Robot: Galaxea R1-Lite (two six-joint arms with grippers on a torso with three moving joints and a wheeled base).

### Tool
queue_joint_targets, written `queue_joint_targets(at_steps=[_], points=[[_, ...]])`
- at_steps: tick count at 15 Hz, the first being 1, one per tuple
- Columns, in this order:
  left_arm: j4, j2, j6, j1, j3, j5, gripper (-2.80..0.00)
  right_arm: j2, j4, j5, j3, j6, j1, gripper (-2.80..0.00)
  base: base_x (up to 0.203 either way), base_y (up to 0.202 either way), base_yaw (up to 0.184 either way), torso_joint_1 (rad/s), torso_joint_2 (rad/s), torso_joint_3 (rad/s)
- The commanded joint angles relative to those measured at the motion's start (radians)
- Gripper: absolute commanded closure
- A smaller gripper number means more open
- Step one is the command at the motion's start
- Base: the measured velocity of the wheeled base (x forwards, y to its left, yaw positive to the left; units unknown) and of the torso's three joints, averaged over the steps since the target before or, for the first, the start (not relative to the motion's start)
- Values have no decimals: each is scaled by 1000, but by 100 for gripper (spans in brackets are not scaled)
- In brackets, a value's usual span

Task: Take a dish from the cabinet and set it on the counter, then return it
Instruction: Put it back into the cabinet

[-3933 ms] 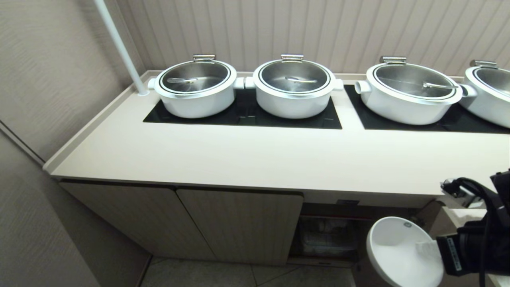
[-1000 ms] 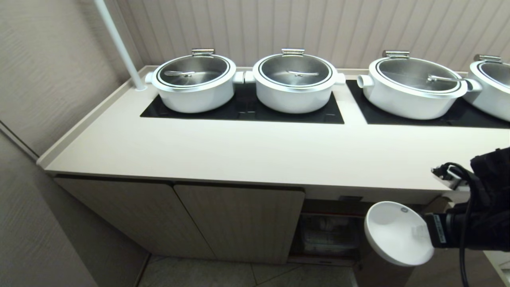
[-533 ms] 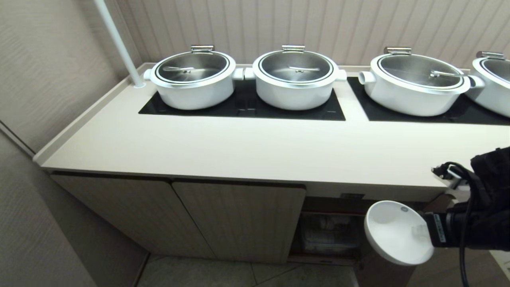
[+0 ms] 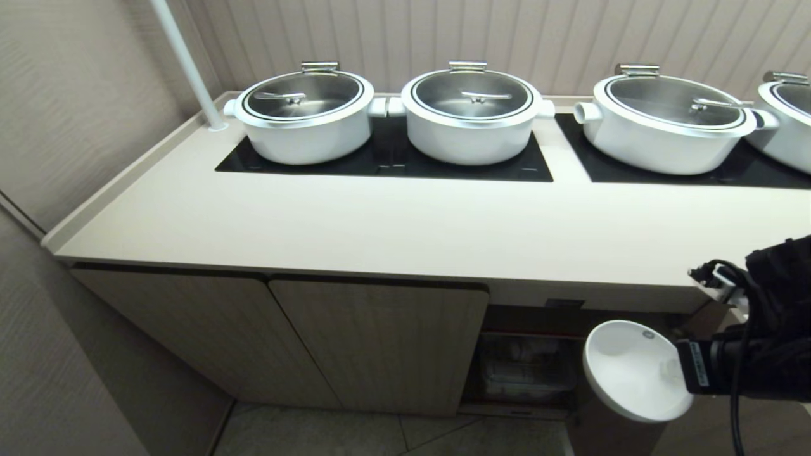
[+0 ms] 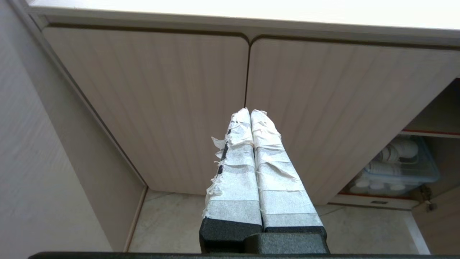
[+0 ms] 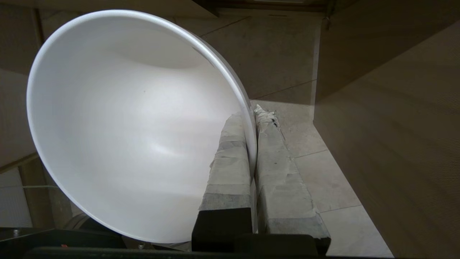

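The dish (image 4: 627, 370) is a plain white bowl, tipped on edge, held by its rim in my right gripper (image 4: 665, 367). It hangs below the counter (image 4: 380, 228) in front of the cabinet's open compartment (image 4: 526, 367). In the right wrist view the dish (image 6: 136, 126) fills most of the picture, and my right gripper (image 6: 253, 115) is shut on its rim, one taped finger inside and one outside. My left gripper (image 5: 250, 112) is shut and empty, parked low and pointing at the closed cabinet doors (image 5: 248, 90).
Several big white pots with glass lids (image 4: 304, 117) stand on black hob panels (image 4: 386, 161) at the back of the counter. A white pole (image 4: 184, 63) rises at the back left. A clear box of white cups (image 5: 395, 169) sits on the open shelf. The open door (image 6: 395, 126) is beside the right gripper.
The whole head view has shifted: the counter and pots sit higher in the picture and look nearer to level. The dish stays held in the right gripper at the lower right.
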Motion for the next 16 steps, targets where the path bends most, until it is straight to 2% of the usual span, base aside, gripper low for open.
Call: queue_joint_targets(at_steps=[1,16], points=[[0,0,-1,0,-1,1,0,-2,1,0,-1,2,0,0,0,0,0,-143,308,156],[0,0,-1,0,-1,-1,0,-3,1,-6,5,2,2,0,0,0,0,-149,331,176]])
